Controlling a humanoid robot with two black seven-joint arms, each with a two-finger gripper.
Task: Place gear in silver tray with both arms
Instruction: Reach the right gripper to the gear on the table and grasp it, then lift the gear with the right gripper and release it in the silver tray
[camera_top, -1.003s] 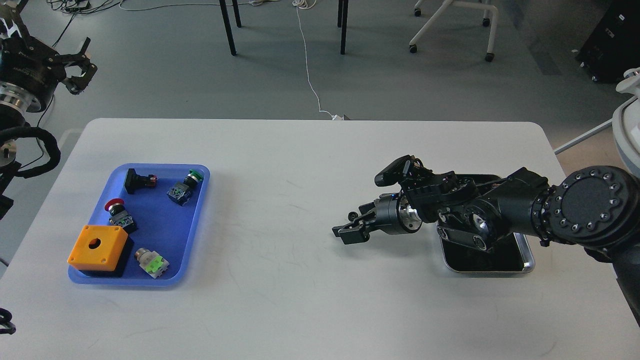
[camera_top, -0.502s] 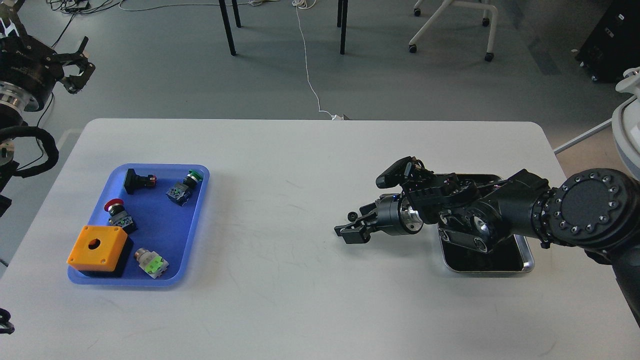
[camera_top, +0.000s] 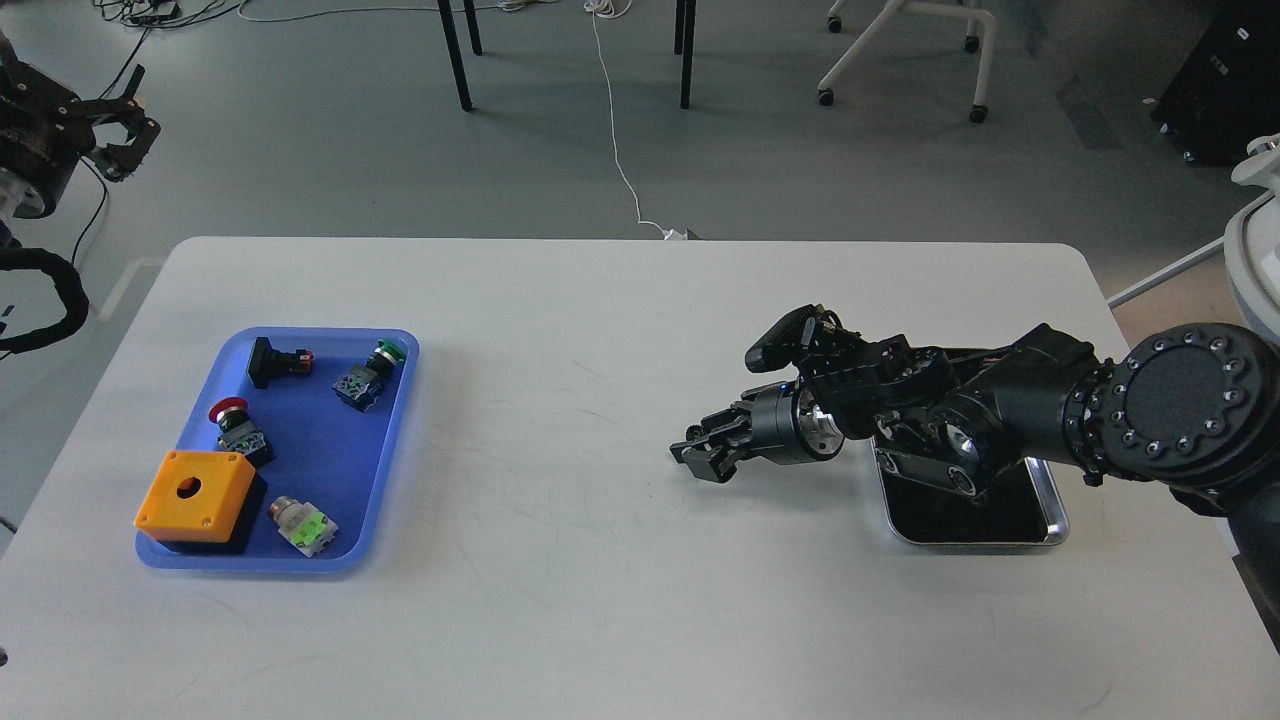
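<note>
Here a white table (camera_top: 600, 590) with rounded corners fills most of the head view, standing on a grey floor. The right arm (camera_top: 1050, 420), black and thickly jointed with a silver wrist ring, reaches in from the right edge and stretches leftward low over the tabletop. It crosses above the silver tray (camera_top: 1040, 525), hiding that tray's far half.

Near the table's left side sits a blue plastic tray (camera_top: 395, 440), well apart from the silver one. The silver tray lies on the right part of the table, shallow, with a shiny raised rim and a dark mirror-like bottom; the visible part of its bottom shows only reflections.

The left arm (camera_top: 30, 150) shows only at the upper left corner, raised off beyond the table's edge, with a black cable loop hanging below it.

Inside the blue tray, an orange box (camera_top: 195, 495) with a round hole on top stands in the near left corner. Around it lie a red push button (camera_top: 232, 422), a green push button (camera_top: 372, 372), a black part (camera_top: 275, 362) and a small green-and-white switch block (camera_top: 303, 527).

The right gripper (camera_top: 703, 452) points left, left of the silver tray, its fingers close together; whether they hold the gear cannot be told. The left gripper (camera_top: 125, 130) has its claw fingers spread apart, holding nothing.
</note>
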